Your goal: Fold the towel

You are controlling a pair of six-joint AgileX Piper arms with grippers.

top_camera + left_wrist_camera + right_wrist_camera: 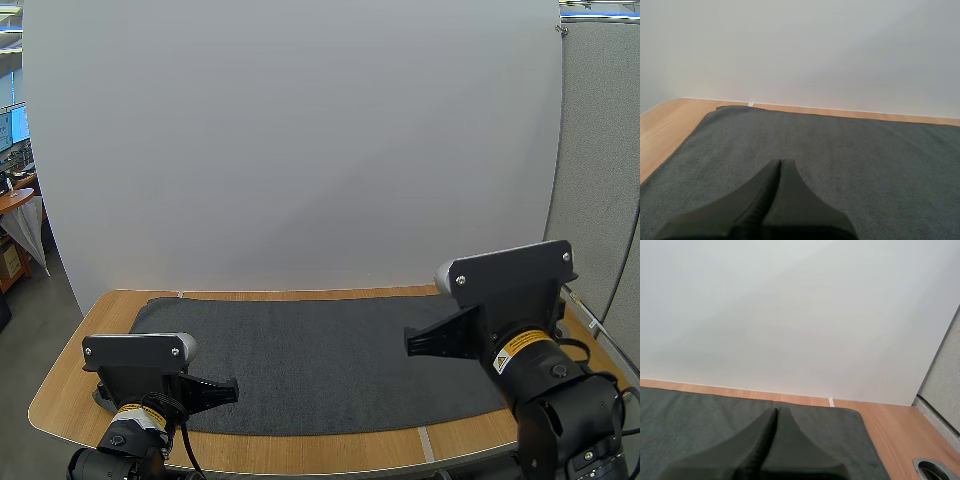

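Across wooden table [72, 388] lies flat, fuzzy grey towel [330, 360].

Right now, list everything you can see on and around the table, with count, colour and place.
towel: one, dark grey, spread flat over most of the table.
table: one, light wood, bare around the towel's edges.
backdrop: one, white, standing along the table's far edge.
hole: one, grey-rimmed, in the table just off the towel's right side.
left pincer: one, black, shut, over the towel's near left part.
right pincer: one, black, shut, above the towel's right side.
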